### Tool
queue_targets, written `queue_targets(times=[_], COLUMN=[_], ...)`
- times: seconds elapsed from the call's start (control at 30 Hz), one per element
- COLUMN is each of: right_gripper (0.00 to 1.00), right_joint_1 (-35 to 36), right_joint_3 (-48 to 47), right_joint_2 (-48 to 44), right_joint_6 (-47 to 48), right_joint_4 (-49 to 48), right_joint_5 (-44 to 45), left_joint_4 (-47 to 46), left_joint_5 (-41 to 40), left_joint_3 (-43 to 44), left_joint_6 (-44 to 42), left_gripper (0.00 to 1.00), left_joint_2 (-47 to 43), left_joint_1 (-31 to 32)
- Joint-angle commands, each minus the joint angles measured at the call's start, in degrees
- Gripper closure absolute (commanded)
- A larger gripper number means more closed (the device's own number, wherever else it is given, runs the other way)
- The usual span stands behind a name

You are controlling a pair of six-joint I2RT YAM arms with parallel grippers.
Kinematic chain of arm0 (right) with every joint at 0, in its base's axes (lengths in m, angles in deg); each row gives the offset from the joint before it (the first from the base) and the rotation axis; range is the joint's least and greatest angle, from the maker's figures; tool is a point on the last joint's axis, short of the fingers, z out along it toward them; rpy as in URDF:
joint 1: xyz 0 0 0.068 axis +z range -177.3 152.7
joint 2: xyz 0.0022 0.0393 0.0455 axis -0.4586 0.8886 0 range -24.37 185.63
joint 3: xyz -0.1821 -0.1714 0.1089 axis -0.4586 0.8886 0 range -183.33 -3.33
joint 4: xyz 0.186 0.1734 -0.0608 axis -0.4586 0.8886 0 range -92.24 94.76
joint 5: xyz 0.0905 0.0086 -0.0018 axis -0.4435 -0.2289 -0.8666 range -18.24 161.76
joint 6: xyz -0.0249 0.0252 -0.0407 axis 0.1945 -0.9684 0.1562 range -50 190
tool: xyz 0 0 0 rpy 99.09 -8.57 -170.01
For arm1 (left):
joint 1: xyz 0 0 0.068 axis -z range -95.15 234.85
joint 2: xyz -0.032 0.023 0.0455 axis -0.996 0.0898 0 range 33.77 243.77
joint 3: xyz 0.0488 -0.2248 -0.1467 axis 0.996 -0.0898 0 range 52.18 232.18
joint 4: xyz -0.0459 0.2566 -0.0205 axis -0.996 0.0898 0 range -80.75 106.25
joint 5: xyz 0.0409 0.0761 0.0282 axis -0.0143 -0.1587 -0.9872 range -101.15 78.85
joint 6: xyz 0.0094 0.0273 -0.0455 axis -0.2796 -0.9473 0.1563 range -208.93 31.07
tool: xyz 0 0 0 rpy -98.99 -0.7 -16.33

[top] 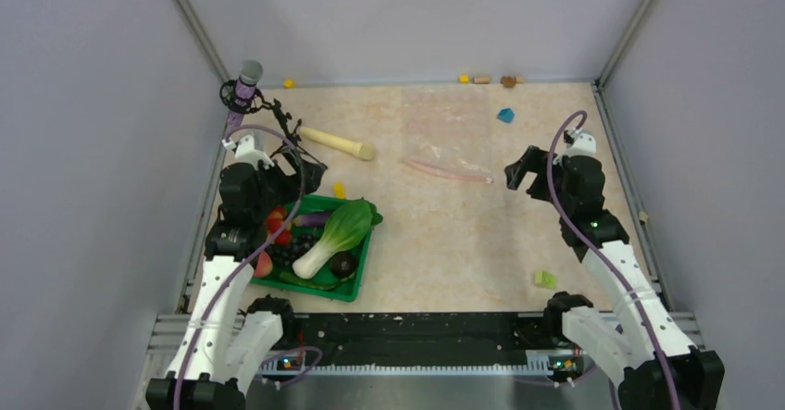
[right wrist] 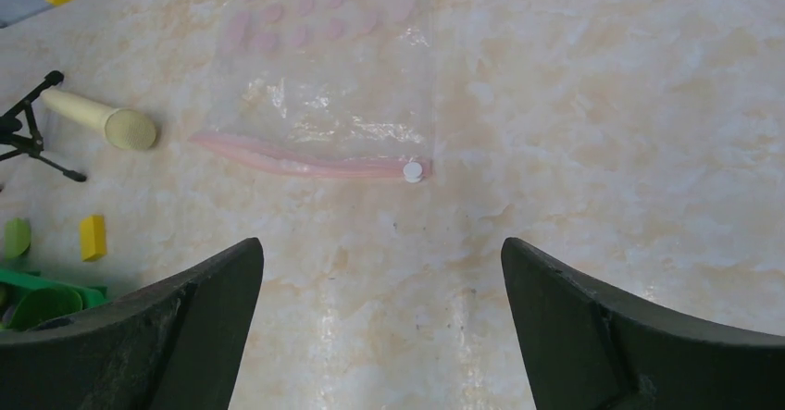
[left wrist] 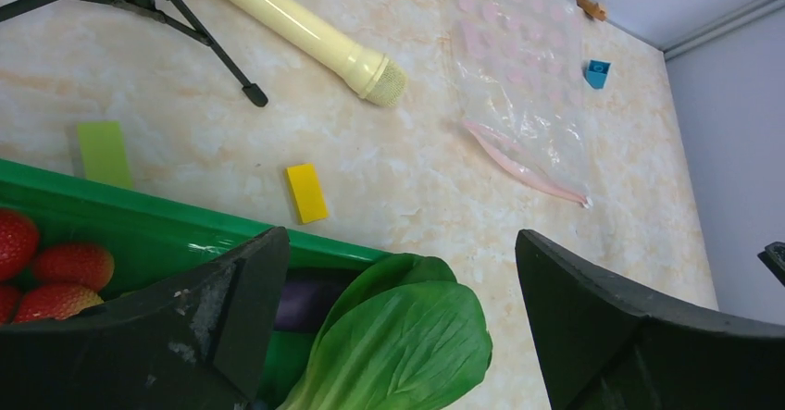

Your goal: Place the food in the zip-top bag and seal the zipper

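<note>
The food lies in a green tray [top: 357, 285] at the near left: bok choy [top: 338, 232], strawberries [top: 278, 220], a peach [top: 264, 264], an eggplant [top: 313, 218] and dark berries [top: 301, 243]. My left gripper [top: 298, 165] is open and empty above the tray's far edge, with the bok choy leaf [left wrist: 407, 336] below its jaws. The zip-top bag [top: 444, 132] lies flat and empty at mid-table, its pink zipper [top: 449, 171] on the near side. My right gripper [top: 520, 171] is open and empty, just right of the zipper [right wrist: 305, 162].
A beige microphone and a black tripod [top: 245, 91] stand behind the tray. A yellow block [top: 339, 189], a blue block [top: 505, 115] and a green block [top: 544, 279] lie loose. Small bits [top: 481, 80] lie by the back wall.
</note>
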Motion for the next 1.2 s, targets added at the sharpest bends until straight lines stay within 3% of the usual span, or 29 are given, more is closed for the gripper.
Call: queue_targets(times=[0.0, 0.23, 0.37, 0.53, 0.7, 0.87, 1.0, 1.17], right_gripper=[0.01, 0.01, 0.01, 0.01, 0.01, 0.05, 0.14, 0.18], right_joint_1=[-0.3, -0.2, 0.0, 2.3, 19.7, 28.6, 30.5, 30.9], right_joint_3=[0.6, 1.1, 4.2, 2.5, -4.8, -16.2, -22.0, -23.2], right_joint_2=[-2.5, -0.8, 1.0, 7.4, 17.8, 32.9, 45.4, 55.3], right_joint_6=[0.6, 6.9, 4.4, 2.9, 15.0, 34.7, 45.2, 53.6], right_joint_4=[-4.9, -7.6, -17.7, -21.1, -14.8, -12.7, -13.6, -20.6], right_joint_5=[-4.4, -18.0, -24.5, -27.2, -1.9, 16.3, 19.8, 26.0], left_joint_4=[-3.5, -6.1, -8.4, -13.5, -14.6, -14.5, -12.8, -11.5], left_joint_5=[2.2, 8.2, 9.3, 9.1, 10.2, 9.8, 7.7, 6.3], left_joint_3=[1.1, -1.0, -4.1, -11.7, -13.7, -14.6, -14.8, -14.7], left_joint_6=[-1.0, 1.5, 3.7, 6.2, 7.1, 7.3, 7.4, 7.6], left_gripper=[0.03, 0.03, 0.03, 0.03, 0.03, 0.03, 0.03, 0.03], left_joint_2=[-0.8, -1.1, -3.2, -8.8, -10.5, -11.1, -12.4, -14.7], left_joint_1=[-0.2, 0.0, 1.0, 2.0, 2.1, 2.2, 2.3, 2.3])
